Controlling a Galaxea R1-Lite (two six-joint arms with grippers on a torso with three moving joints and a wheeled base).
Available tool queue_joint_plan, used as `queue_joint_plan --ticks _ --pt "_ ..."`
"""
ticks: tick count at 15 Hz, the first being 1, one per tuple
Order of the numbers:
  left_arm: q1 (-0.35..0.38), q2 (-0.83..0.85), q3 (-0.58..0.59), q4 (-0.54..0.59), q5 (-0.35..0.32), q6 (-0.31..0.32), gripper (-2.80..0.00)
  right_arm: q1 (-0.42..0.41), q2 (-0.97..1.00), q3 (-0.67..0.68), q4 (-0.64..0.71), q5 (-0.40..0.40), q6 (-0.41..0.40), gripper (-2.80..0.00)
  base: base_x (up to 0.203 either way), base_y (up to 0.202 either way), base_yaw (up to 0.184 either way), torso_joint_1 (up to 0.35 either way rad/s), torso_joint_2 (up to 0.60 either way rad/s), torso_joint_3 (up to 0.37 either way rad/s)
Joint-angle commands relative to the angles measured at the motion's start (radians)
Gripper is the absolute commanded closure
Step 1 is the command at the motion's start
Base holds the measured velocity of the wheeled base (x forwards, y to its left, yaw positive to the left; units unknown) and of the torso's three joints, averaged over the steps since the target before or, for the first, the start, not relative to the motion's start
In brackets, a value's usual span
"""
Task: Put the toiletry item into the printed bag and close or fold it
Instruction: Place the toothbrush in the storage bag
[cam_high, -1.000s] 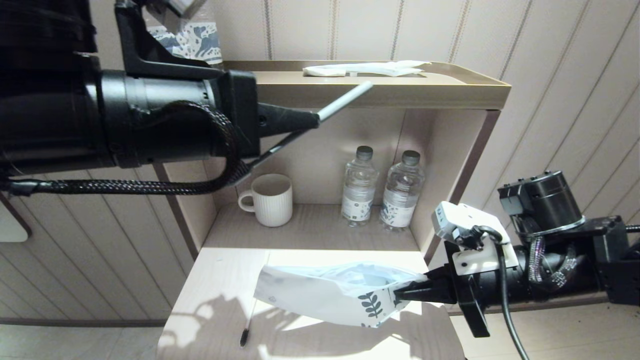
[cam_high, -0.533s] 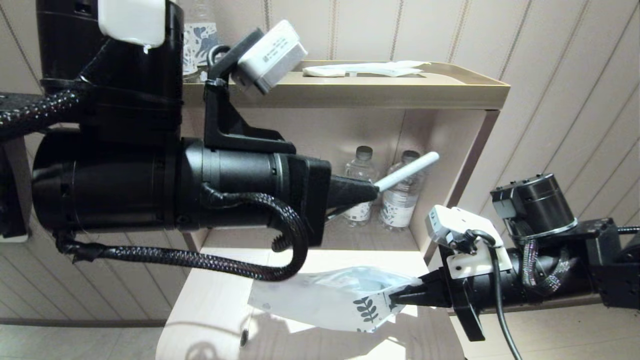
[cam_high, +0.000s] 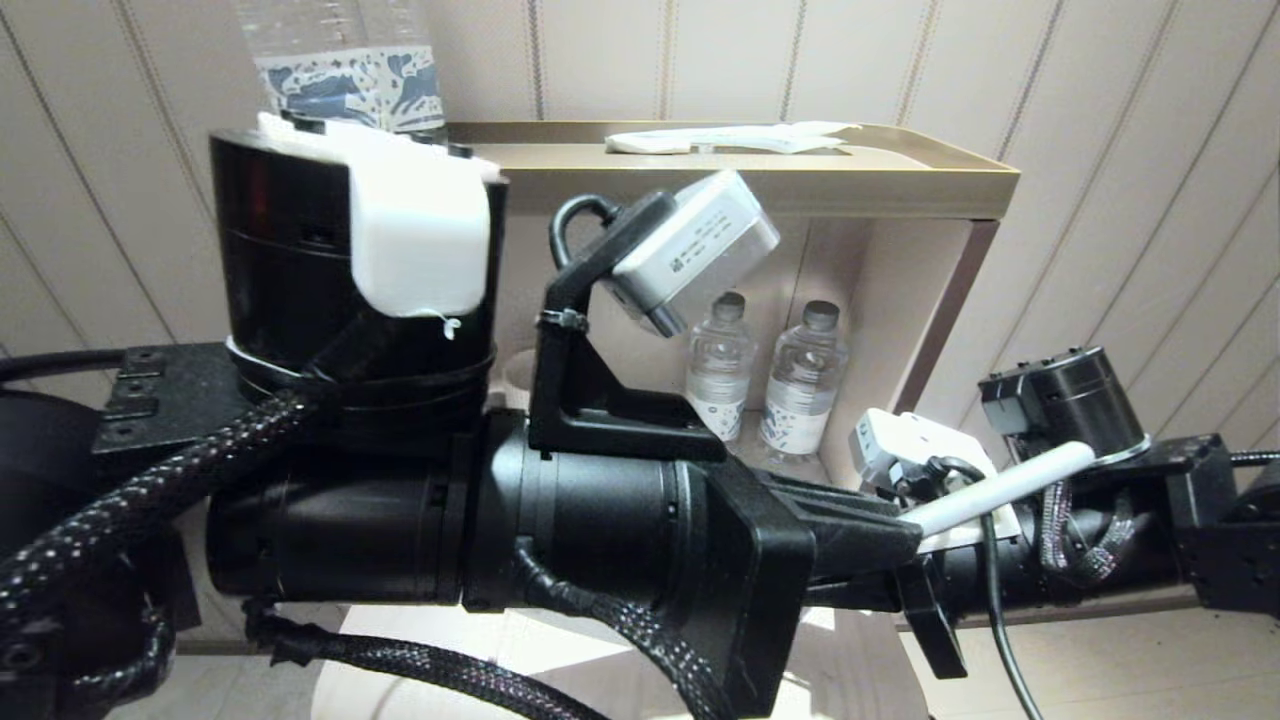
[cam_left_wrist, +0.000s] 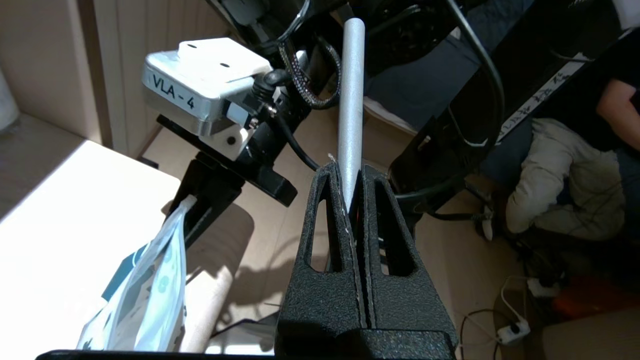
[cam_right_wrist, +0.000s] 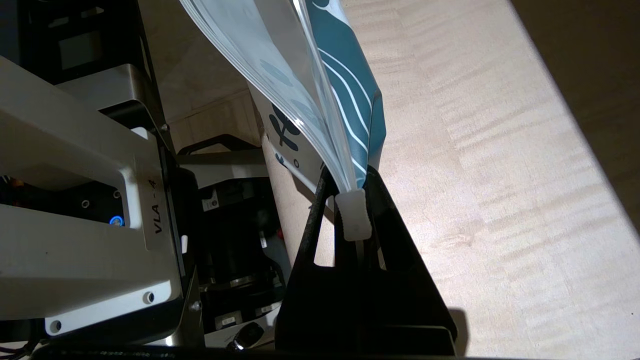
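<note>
Left end effector (cam_left_wrist: 352, 185) clamped on a thin white stick (cam_left_wrist: 350, 100), the toiletry item: rigid, light, smooth, likely to pivot in a pinch at one end. A hold nearer its middle would steady it.

Right end effector (cam_right_wrist: 352, 220) clamped on the bag (cam_right_wrist: 320, 85) at its white zip tab, right of the tabletop (cam_right_wrist: 475, 150). The bag hangs off that corner: thin film, limp, slick. Mouth visibly open; its edges part beyond the tab, leaving a gap for the stick.
</note>
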Motion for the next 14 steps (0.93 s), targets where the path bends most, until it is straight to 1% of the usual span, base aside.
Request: queue_joint_plan --ticks 1,2,3,5,7,8,12,13,14 --pt "-0.003 0.05 -0.021 -0.003 -0.029 0.001 0.0 -0.001 0.01 -0.002 -0.001 0.004 -0.003 0.0 0.0 0.0 0.0 0.0 0.0 0.0" --pt "-0.003 0.062 -0.027 -0.008 -0.051 0.002 0.0 -0.004 0.012 -0.002 -0.001 0.005 -0.003 0.0 0.0 0.0 0.0 0.0 0.0 0.0" --pt "-0.003 0.075 -0.025 -0.019 -0.054 0.004 0.0 -0.006 0.012 -0.003 -0.001 0.006 -0.003 0.0 0.0 0.0 0.0 0.0 0.0 0.0" --pt "0.003 0.103 -0.021 -0.078 -0.056 0.017 0.0 -0.009 0.016 -0.004 -0.001 0.005 -0.001 0.0 0.0 0.0 0.0 0.0 0.0 0.0" --pt "0.02 0.105 -0.008 -0.093 -0.05 0.024 0.0 -0.009 0.018 -0.005 -0.001 0.006 -0.001 0.0 0.0 0.0 0.0 0.0 0.0 0.0" --pt "0.039 0.104 -0.005 -0.094 -0.05 0.039 0.0 -0.009 0.018 -0.005 -0.002 0.007 -0.003 0.0 0.0 0.0 0.0 0.0 0.0 0.0" --pt "0.162 0.088 -0.003 -0.093 -0.052 0.132 0.0 -0.011 0.017 -0.009 -0.002 0.013 -0.003 0.0 0.0 0.0 0.0 0.0 0.0 0.0" --pt "0.177 0.082 -0.005 -0.094 -0.054 0.145 0.0 -0.011 0.018 -0.009 -0.002 0.015 -0.003 0.0 0.0 0.0 0.0 0.0 0.0 0.0" --pt "0.18 0.083 -0.005 -0.097 -0.056 0.146 0.0 -0.011 0.018 -0.009 -0.002 0.015 -0.003 0.0 0.0 0.0 0.0 0.0 0.0 0.0"
